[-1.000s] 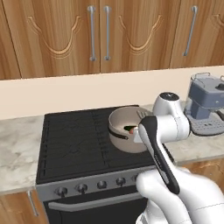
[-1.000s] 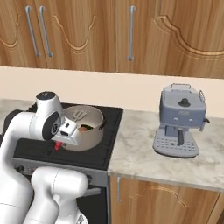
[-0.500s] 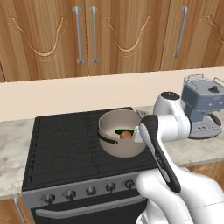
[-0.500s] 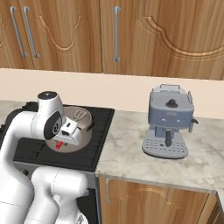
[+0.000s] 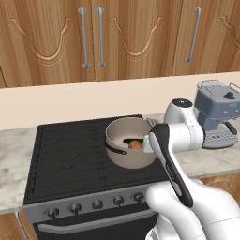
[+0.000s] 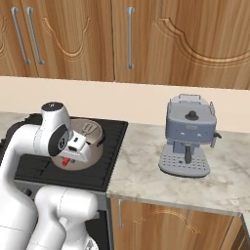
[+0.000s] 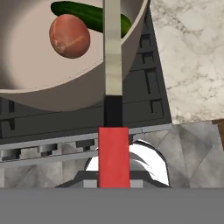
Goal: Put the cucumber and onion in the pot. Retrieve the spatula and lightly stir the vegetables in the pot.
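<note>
Here, the pot (image 5: 127,150) sits on the black stove (image 5: 70,159), toward the stove's right side, with its dark loop handle (image 5: 114,150) facing the near left. Inside it the onion (image 7: 69,36) lies against the pale floor, and the cucumber (image 7: 81,13) rests just beyond it, touching or nearly touching it, across the middle of the floor. In the left base view both show as a small reddish-orange spot and a dark green sliver at the right of the pot's interior.

The spatula (image 7: 113,52) is in my grip: its pale, thin shaft runs up from between my fingers, crosses the pot's near rim and passes over the cucumber. A red part of its handle (image 7: 113,155) sits lowest in the hand view, with a short dark section above it. In the right base view the silvery slotted head (image 6: 88,128) shows below the pot's far rim.

My end effector (image 6: 73,146) is closed on the spatula handle and hangs at the right edge of the pot, just over its rim.

To the right of the stove the marbled worktop (image 6: 146,171) carries a blue-grey coffee machine (image 6: 189,134), well apart from the pot. Wooden cabinets (image 5: 117,37) with metal bar handles line the wall behind.
</note>
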Motion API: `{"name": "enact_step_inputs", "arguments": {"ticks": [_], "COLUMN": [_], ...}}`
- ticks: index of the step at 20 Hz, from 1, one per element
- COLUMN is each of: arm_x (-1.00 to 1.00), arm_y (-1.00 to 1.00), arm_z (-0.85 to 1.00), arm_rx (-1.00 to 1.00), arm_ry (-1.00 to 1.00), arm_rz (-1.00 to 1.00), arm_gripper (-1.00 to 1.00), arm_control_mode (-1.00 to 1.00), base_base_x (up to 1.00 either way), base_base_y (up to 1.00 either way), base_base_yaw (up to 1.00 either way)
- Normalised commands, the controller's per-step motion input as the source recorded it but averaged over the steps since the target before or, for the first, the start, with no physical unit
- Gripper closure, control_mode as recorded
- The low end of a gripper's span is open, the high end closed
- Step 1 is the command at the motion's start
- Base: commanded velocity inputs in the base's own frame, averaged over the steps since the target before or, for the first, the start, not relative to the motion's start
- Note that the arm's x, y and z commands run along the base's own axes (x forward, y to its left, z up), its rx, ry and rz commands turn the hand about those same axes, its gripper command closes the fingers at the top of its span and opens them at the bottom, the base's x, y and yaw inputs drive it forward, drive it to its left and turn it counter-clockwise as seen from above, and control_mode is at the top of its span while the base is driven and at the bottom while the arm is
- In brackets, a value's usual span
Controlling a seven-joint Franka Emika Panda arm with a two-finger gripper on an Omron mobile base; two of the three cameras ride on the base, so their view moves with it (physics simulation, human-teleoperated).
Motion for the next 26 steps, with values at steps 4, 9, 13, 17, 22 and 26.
{"name": "enact_step_inputs", "arguments": {"ticks": [4, 9, 13, 17, 22, 26], "arm_x": [0.19, 0.38, 0.32, 0.21, 0.15, 0.01], "arm_y": [0.00, 0.00, 0.00, 0.00, -0.12, -0.33], "arm_z": [0.03, 0.36, 0.40, 0.26, 0.00, 0.22], "arm_rx": [-0.01, -0.15, -0.28, -0.40, -0.32, 0.00], "arm_ry": [0.03, 0.16, 0.13, 0.31, 0.33, 0.13], "arm_rz": [0.02, 0.07, 0.13, 0.17, 0.24, 0.15], "arm_gripper": [1.00, 1.00, 1.00, 1.00, 1.00, 1.00], "arm_control_mode": [-1.00, -1.00, -1.00, -1.00, -1.00, -1.00], "base_base_x": [0.00, 0.00, 0.00, 0.00, 0.00, 0.00], "base_base_y": [0.00, 0.00, 0.00, 0.00, 0.00, 0.00], "base_base_yaw": [0.00, 0.00, 0.00, 0.00, 0.00, 0.00]}}
